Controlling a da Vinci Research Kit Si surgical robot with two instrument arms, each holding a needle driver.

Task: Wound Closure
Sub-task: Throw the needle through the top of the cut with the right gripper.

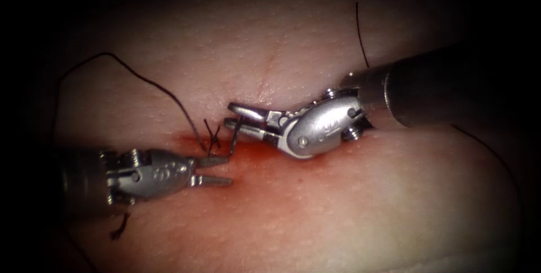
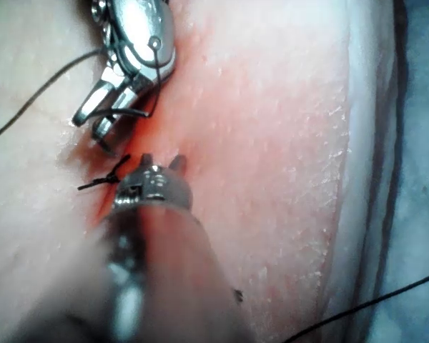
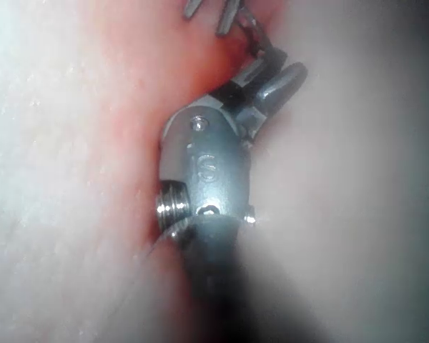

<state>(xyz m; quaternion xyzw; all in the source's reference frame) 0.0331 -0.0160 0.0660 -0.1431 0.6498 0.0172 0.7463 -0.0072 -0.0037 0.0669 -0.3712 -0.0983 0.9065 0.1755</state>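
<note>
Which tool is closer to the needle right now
Right. The right tool grips the needle in its jaws over the cut; the left tool sits just below-left, jaws open, not touching it.

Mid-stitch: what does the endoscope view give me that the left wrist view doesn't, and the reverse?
Endoscope: the thread looping wide left of the cut, and a loose thread end. Left wrist: the outer edge of the tissue. Both: right tool shut on the needle, whose lower end is free above the tissue; left tool open, empty; knot.
</note>
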